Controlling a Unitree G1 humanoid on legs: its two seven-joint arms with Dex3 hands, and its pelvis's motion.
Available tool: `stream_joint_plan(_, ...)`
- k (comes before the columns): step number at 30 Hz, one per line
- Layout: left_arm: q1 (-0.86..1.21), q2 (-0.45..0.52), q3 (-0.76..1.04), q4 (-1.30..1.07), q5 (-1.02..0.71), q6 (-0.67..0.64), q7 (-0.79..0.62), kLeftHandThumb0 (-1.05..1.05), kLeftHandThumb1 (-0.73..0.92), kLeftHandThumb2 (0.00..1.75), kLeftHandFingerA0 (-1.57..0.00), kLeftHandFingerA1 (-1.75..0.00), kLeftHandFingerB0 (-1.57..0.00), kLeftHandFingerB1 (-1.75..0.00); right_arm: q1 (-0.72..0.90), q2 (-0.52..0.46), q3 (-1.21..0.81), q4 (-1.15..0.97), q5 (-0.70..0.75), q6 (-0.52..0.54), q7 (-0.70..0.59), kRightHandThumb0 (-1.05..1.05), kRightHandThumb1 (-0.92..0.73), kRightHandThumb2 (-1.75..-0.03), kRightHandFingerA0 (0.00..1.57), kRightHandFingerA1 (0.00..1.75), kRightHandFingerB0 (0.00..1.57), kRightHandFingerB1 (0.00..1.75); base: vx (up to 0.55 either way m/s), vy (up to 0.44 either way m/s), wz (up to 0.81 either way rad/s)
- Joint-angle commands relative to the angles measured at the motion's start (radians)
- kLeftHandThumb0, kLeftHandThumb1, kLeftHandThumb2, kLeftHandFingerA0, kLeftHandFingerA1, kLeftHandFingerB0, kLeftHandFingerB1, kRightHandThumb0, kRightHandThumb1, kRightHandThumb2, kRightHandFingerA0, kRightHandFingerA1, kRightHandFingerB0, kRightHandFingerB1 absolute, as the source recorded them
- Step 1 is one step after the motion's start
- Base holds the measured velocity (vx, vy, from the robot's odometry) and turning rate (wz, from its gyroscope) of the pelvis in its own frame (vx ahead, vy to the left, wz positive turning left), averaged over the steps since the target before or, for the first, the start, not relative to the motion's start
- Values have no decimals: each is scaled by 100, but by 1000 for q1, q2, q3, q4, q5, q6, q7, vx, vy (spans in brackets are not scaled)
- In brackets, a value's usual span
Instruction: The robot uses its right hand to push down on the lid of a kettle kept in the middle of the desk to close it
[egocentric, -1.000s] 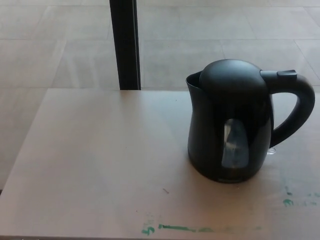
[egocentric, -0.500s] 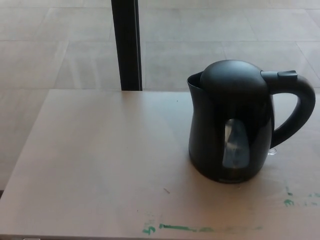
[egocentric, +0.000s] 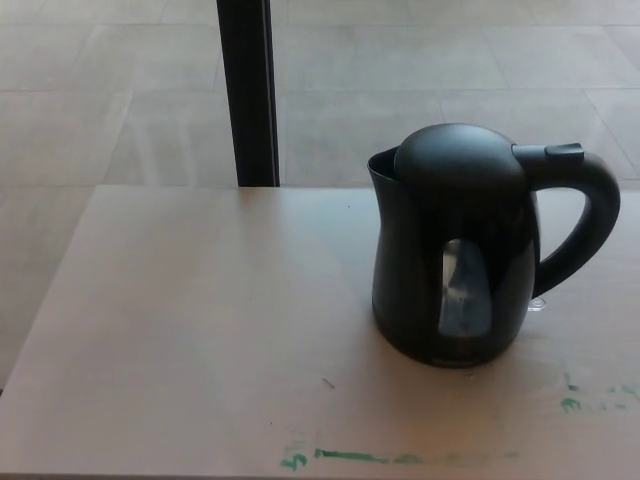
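Robot hand, left and right: neither in view, state cannot be told. Black electric kettle: upright on the right half of the bench, domed lid down, handle toward the right edge. Bench left half bare; green marks along the near edge. Beyond: tiled floor, dark post. Water window contents unclear.

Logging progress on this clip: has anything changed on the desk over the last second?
Nothing on the desk moved. The whole view shifted slightly, so the camera moved, not the things. The black kettle stands where it was, its lid looking the same, handle to the robot's right. Neither robot hand has come into view.
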Motion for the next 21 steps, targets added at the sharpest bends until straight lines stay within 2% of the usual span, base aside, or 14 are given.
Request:
stream_joint_plan(1,7,15,2,9,-2,-9,12,-77,58,92,-46,-57,-18,-44,37,67,12,55,59,-37,-111,-26,-73,-118,2,46,0,47,0,0,0)
stream_joint_plan(3,5,14,9,5,-13,-1,3,-79,58,91,-46,-58,-20,-44,34,73,19,60,68,-27,-131,-27,-72,-117,2,46,0,47,0,0,0)
stream_joint_plan(4,4,14,8,6,-11,-2,5,-78,58,92,-45,-57,-18,-44,37,77,23,58,68,-31,-135,-55,-83,-87,20,40,8,32,0,0,0)
stream_joint_plan(5,5,14,8,-1,-12,2,7,-75,57,92,-44,-57,-17,-44,46,90,27,50,77,-40,-136,-54,-82,-87,20,41,8,33,0,0,0)
stream_joint_plan(6,8,17,2,-11,-7,6,1,-73,70,62,-52,-48,-24,-32,55,98,29,49,98,-51,-116,-26,-72,-118,3,47,1,47,0,0,0)
stream_joint_plan(11,-3,19,2,6,-6,6,5,-73,68,61,-51,-45,-27,-32,72,105,51,70,113,-81,-122,-27,-71,-117,3,47,1,47,0,0,0)
stream_joint_plan(12,-5,20,2,8,-5,8,5,-73,68,61,-49,-46,-28,-33,74,104,55,72,119,-78,-120,-48,-92,-68,25,34,11,26,0,0,0)
stream_joint_plan(14,-7,18,3,8,-8,7,5,-73,68,61,-49,-46,-28,-33,75,102,64,62,125,-67,-125,-48,-92,-68,25,34,11,26,0,0,0)
stream_joint_plan(15,-12,15,5,7,-9,7,16,-78,57,90,-48,-58,-23,-46,81,108,81,40,109,-56,-144,-54,-84,-85,21,40,10,34,0,0,0)
stream_joint_plan(17,-15,13,5,7,-9,7,17,-78,57,90,-48,-58,-23,-46,81,103,90,38,115,-54,-150,-54,-84,-85,21,40,10,34,0,0,0)
stream_joint_plan(18,-16,12,8,9,-11,9,25,-70,67,61,-54,-48,-28,-33,82,104,96,44,117,-66,-148,-49,-92,-71,27,36,12,28,0,0,0)
stream_joint_plan(19,-17,13,4,9,-8,11,26,-81,58,91,-49,-58,-19,-43,91,110,106,33,120,-71,-138,-61,-83,-90,20,42,9,35,0,0,0)
stream_joint_plan(20,-12,13,0,1,-5,1,14,-84,59,91,-47,-58,-18,-43,106,116,113,10,126,-57,-135,-63,-83,-89,20,41,11,36,0,0,0)
stream_joint_plan(21,-13,13,2,3,-7,1,9,-73,67,61,-48,-48,-26,-32,107,115,119,9,125,-51,-143,-58,-92,-71,27,35,15,29,0,0,0)
